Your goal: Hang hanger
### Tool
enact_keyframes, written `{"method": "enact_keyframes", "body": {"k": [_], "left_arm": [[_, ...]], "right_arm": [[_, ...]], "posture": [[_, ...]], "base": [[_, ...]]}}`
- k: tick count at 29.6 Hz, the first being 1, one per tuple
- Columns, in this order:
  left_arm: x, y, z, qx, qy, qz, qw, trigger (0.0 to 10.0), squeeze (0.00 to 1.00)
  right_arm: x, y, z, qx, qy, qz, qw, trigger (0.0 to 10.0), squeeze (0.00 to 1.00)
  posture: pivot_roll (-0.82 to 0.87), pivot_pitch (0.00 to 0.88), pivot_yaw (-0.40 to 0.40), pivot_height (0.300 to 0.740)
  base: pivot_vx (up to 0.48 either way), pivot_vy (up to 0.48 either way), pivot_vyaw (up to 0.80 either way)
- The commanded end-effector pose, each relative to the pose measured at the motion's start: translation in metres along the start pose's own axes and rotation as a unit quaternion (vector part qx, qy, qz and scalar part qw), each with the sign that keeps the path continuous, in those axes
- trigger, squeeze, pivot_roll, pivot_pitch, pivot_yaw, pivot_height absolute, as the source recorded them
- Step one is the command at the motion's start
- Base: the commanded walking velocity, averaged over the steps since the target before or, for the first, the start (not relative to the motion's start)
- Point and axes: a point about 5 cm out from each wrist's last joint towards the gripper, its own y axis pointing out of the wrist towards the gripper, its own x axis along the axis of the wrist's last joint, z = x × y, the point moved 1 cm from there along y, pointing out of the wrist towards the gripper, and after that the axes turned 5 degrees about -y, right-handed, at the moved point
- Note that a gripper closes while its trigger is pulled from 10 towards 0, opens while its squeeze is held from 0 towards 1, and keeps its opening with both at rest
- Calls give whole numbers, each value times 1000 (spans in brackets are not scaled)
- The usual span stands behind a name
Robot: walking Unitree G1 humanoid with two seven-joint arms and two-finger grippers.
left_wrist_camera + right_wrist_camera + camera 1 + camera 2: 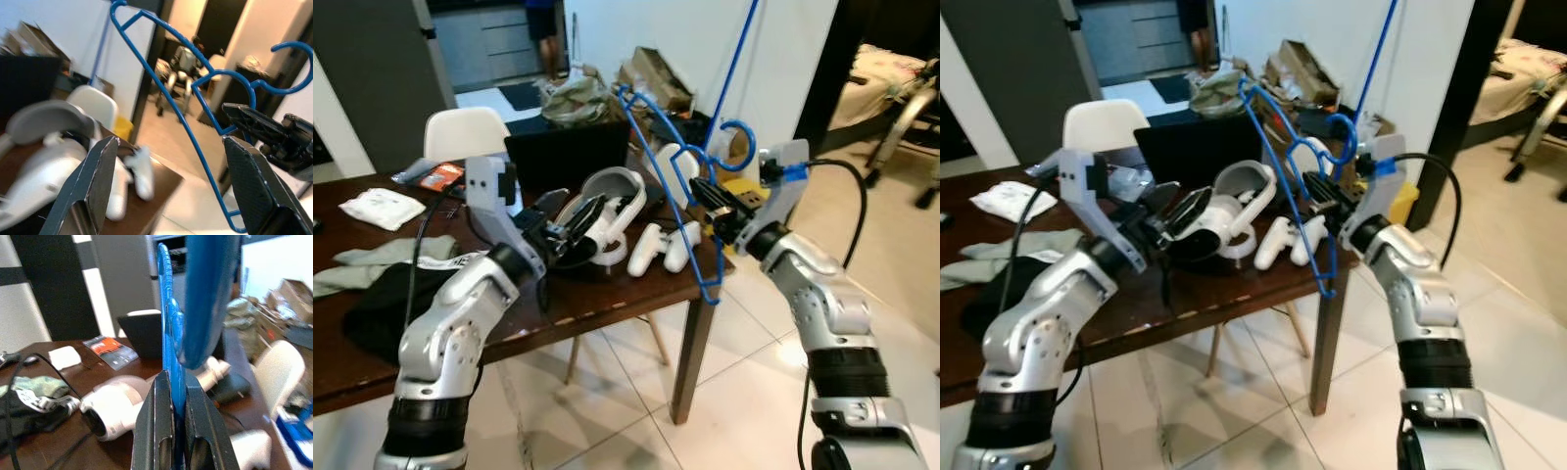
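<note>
Hanger [677, 186], thin blue wire with curled hook, clamped in right end effector [713, 208]; left end effector [171, 188] agape.

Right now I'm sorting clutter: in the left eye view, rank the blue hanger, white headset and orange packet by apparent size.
1. Blue hanger, held in the right end effector; it is nearer the camera, which may enlarge it.
2. White headset.
3. Orange packet.

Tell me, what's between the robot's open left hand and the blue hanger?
White controllers lie on the table between the left gripper and the blue hanger, seen in the left eye view.
</note>
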Motion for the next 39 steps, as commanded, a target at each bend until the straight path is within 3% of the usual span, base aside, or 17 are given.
{"method": "enact_keyframes", "body": {"k": [1, 5, 9, 16, 19, 20, 24, 27, 39], "left_arm": [[-4, 2, -5, -3, 1, 2, 1000, 10000, 0], [-5, -1, -1, 8, 10, 5, 1000, 10000, 0], [-3, -15, 27, 67, 37, 9, 997, 10000, 0], [3, -25, 45, 116, 56, 4, 992, 10000, 0], [3, -26, 49, 129, 59, -2, 990, 10000, 0], [3, -28, 57, 169, 73, -11, 983, 10000, 0], [3, -29, 59, 182, 78, -14, 980, 10000, 0], [-16, -41, 75, 246, 119, 24, 962, 10000, 0], [-28, -52, 81, 274, 96, 34, 956, 10000, 0]], "right_arm": [[-6, -4, -9, -22, 3, 17, 1000, 10000, 0], [-10, -8, -19, -53, -9, 33, 998, 10000, 0], [-18, -17, -39, -117, -32, 65, 990, 10000, 0], [-14, -22, -48, -143, -32, 60, 987, 10000, 0], [-12, -22, -50, -149, -32, 56, 987, 10000, 0], [-9, -23, -52, -157, -34, 52, 986, 10000, 0], [-9, -22, -53, -159, -34, 50, 985, 10000, 0], [-9, -22, -56, -177, -43, 55, 982, 10000, 0], [-14, -20, -53, -186, -52, 60, 979, 10000, 0]], "posture": [[-18, 0, 26, 740], [-17, 0, 23, 740], [-23, 0, 24, 740], [-27, 0, 26, 740], [-28, 0, 26, 740], [-31, 0, 25, 740], [-31, 0, 25, 740], [-35, 0, 21, 740], [-31, 0, 15, 740]], "base": [[-296, 0, -800], [-292, 0, -800], [-265, 0, -800], [-35, 0, -800], [0, 0, -800], [0, 0, -800], [0, 0, -800], [0, 0, -800], [0, -28, -733]]}}
